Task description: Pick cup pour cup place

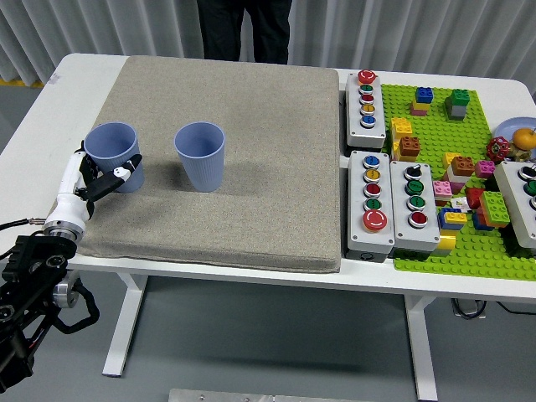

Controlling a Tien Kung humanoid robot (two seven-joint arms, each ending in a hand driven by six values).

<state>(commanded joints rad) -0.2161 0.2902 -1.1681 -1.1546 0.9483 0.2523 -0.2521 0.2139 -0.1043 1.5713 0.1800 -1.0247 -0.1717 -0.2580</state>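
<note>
- My left hand [94, 180] comes in from the lower left corner and sits at the left edge of the grey mat [251, 126]. Its fingers are curled around the lower side of the left blue cup [112, 154], so it is grasping this cup.
- The left blue cup stands upright on the mat, near the mat's left border, with its opening to the top.
- The second blue cup [200, 156] stands upright just to the right of it, apart from it and not touched by my hand.
- The mat covers most of the left and middle of the white surface [50, 92].
- Right of the mat are grey button boxes [369, 201] with coloured buttons, lying in a group.
- Further right is a green building plate [444, 126] with many coloured bricks on it.
- A person in dark trousers [244, 29] stands at the far side of the surface, above the mat.
</note>
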